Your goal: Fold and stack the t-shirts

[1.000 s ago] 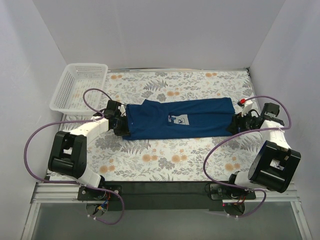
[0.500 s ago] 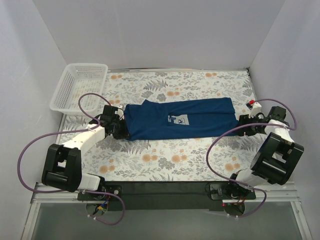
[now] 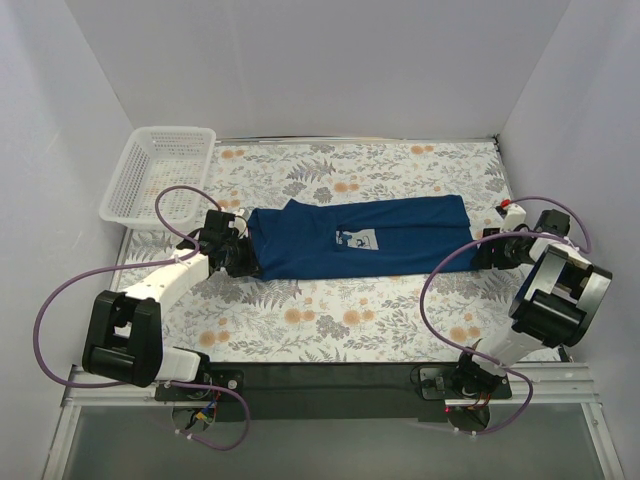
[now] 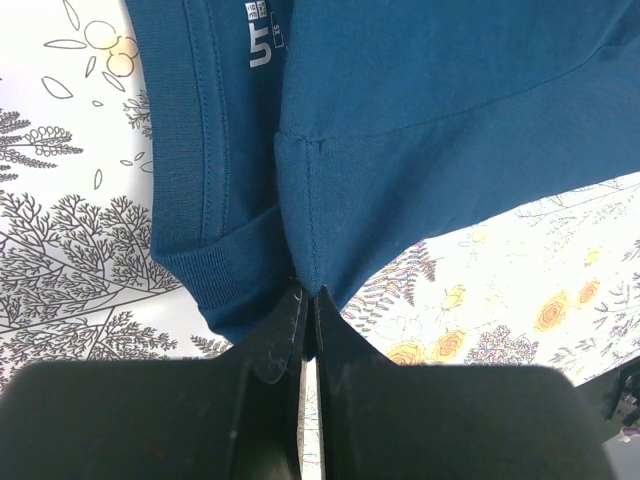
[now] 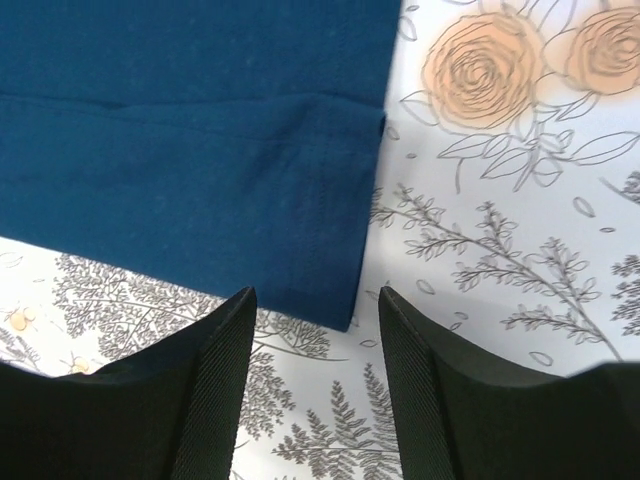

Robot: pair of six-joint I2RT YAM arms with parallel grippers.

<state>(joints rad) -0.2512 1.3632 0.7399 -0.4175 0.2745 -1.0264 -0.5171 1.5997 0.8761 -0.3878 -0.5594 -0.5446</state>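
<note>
Left gripper (image 4: 305,300): black jaws pressed together, pinching the collar-end edge of the navy blue cotton t-shirt (image 3: 360,235).
Right gripper (image 5: 315,300): jaws apart; the shirt's hem corner lies just ahead, ungripped.
T-shirt: folded into a long band, flat across the floral-print table (image 3: 330,310).
White plastic lattice basket (image 3: 160,170): far left corner.

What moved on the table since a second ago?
The right claw slid back to the right from the shirt's end, open and holding nothing. The left arm's elbow dropped toward the near edge. The left claw stayed shut on the shirt's collar end; shirt and basket stayed put.
</note>
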